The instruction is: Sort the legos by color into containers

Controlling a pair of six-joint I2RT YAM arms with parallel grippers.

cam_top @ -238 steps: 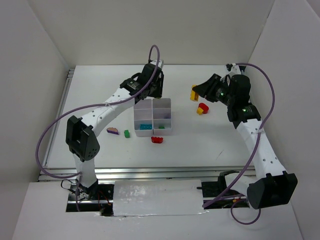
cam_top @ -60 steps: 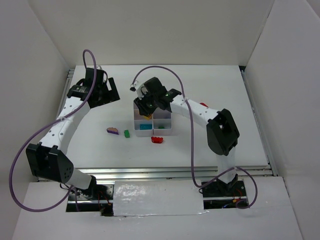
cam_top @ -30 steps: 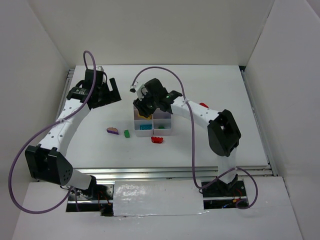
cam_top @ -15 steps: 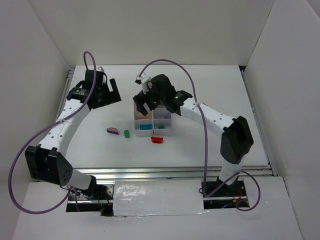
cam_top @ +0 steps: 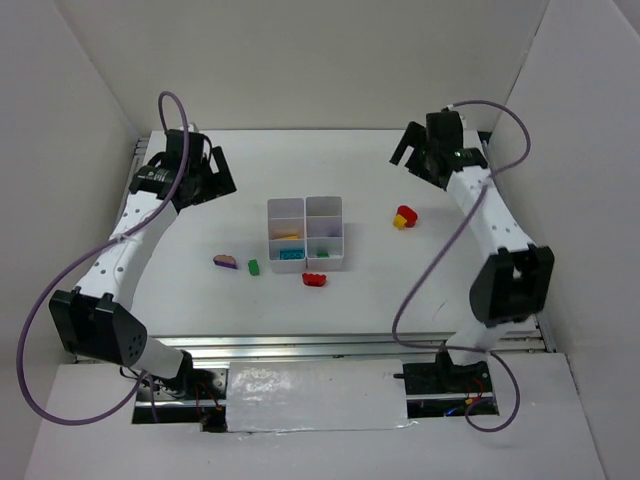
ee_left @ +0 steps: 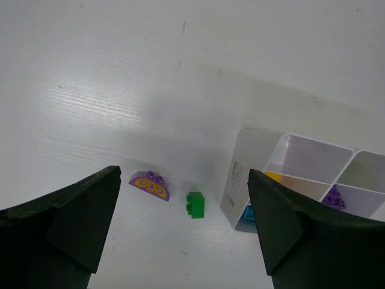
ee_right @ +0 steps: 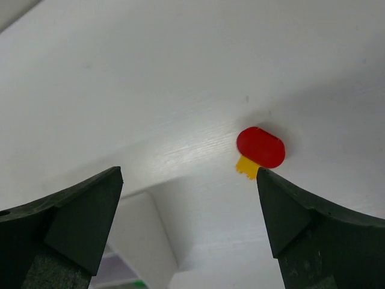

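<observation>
White table [cam_top: 430,290] holds containers [cam_top: 305,218] mid-frame, legos [cam_top: 405,217] around; my left gripper [ee_left: 183,174] and right gripper [ee_right: 189,173] hover spread, empty. Raised to scout, I judge.

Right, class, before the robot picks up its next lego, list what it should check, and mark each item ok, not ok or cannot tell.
1. Right gripper open, empty: ok.
2. Left gripper open, empty: ok.
3. Containers upright, nothing above them: ok.
4. Red-and-yellow lego in right wrist view, unobstructed: ok.
5. All legos sorted: not ok; purple lego, green lego and red lego lie on the table.
6. Empty compartment for red: ok, far row looks empty.
</observation>
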